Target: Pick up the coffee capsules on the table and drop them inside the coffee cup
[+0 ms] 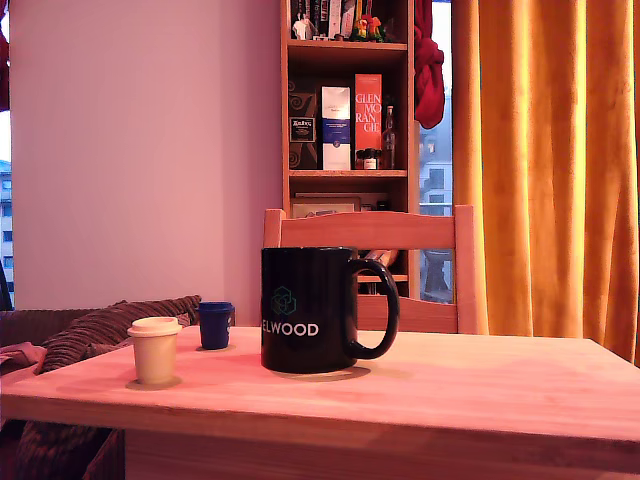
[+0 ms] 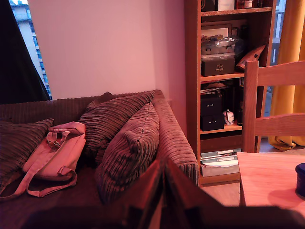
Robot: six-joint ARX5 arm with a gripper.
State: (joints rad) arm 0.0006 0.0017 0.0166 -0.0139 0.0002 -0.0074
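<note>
Cream capsule (image 1: 155,349) and blue capsule (image 1: 215,324) (both upright) beside mug (image 1: 310,308).

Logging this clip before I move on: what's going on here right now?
Nothing is being handled yet. The cream capsule and the blue capsule stand on the table, both to the exterior view's left of the black mug. The arm is absent from the exterior view. The wrist view faces a sofa and bookshelf, with the gripper a dark blur, shut.

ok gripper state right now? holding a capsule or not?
Gripper: shut, holding no capsule; only a dark blur in the wrist view, absent from the exterior view. Cream capsule and blue capsule both on the table.
</note>
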